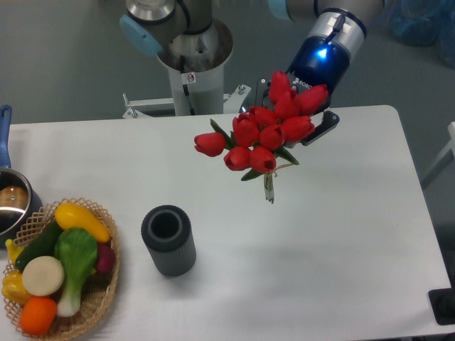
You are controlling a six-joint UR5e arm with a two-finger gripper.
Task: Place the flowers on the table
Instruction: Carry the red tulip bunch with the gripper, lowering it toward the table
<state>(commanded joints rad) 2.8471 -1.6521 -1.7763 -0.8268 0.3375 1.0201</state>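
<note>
One basket (99,298), one vase (169,240), ten-odd flowers (266,131) aloft

Red flowers (264,128) with green leaves, white table (341,234), dark grey ribbed cylinder (168,240), seemingly blue-lit gripper (313,117)

arm (328,50) raised, fingers (323,128) mostly hidden

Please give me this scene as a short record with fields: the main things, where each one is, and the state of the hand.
flowers: red tulips, held above the table, blooms toward the camera
hand: behind the blooms, mostly hidden, appears shut on the stems
table: white, flowers not yet on it
vase: dark ribbed cylinder, upright, empty, front left of the flowers
basket: wicker, front left corner, holds vegetables
pot: at left edge, partly out of view
</note>
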